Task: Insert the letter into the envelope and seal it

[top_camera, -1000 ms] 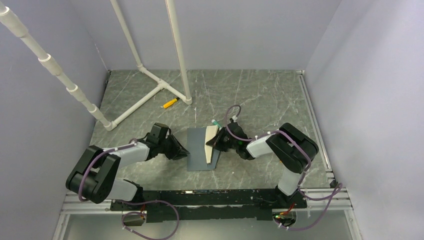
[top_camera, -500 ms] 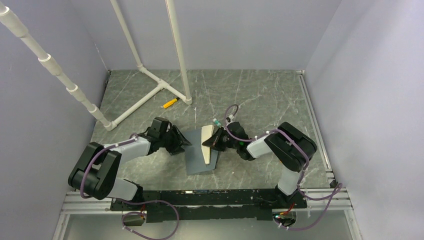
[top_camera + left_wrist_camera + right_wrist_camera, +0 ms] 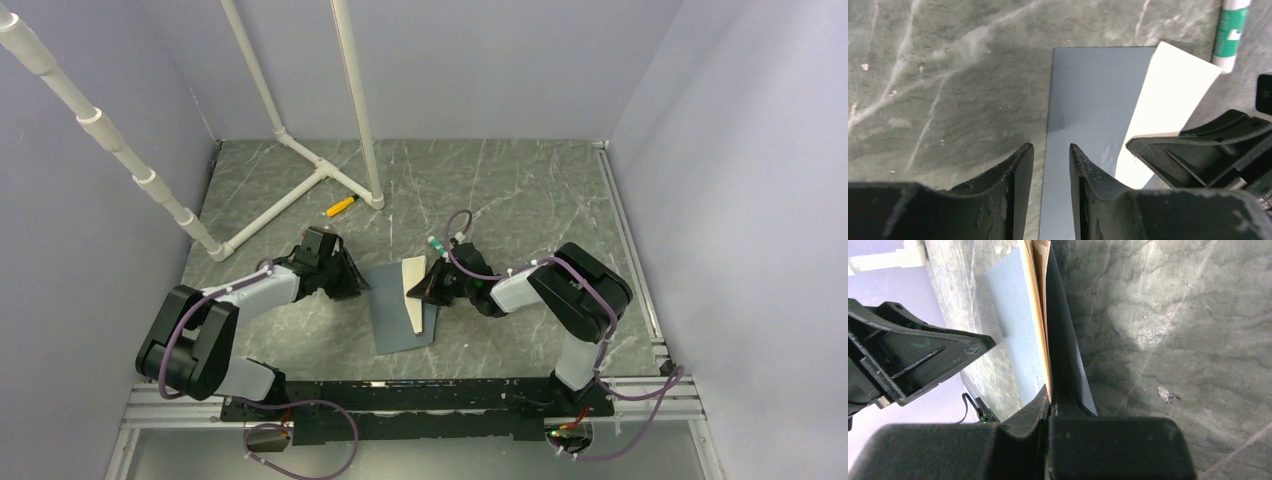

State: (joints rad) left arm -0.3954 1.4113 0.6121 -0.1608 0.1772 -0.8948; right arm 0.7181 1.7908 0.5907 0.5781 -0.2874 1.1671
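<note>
The letter (image 3: 412, 292) stands over the right half of the envelope (image 3: 392, 312), its cream face turned toward the envelope's left side. Its far corner reaches just past the envelope's far edge. You cannot tell from these views whether any part of it sits inside the envelope. In the right wrist view, two tan edges show side by side at the pinch.

The envelope lies flat on the counter (image 3: 520, 190). Its grey face is bare on the left and covered by the letter on the right.

The right hand (image 3: 428, 291) is at the envelope's right edge, fingers pressed together across the letter to its left edge and holding it tilted up off the envelope.

The left hand (image 3: 1050, 147) is at the envelope's left edge with its fingers (image 3: 1020, 167) a narrow gap apart. You can see the envelope's left edge and bare counter through that gap, and nothing is visibly pinched. It sits apart from the letter, with open grey envelope between them.

A green-and-white pen (image 3: 1232, 30) lies just beyond the envelope's far right corner. A small yellow item (image 3: 340, 207) lies well beyond the envelope's far left corner, beside the foot of a white pipe frame (image 3: 300, 190).
</note>
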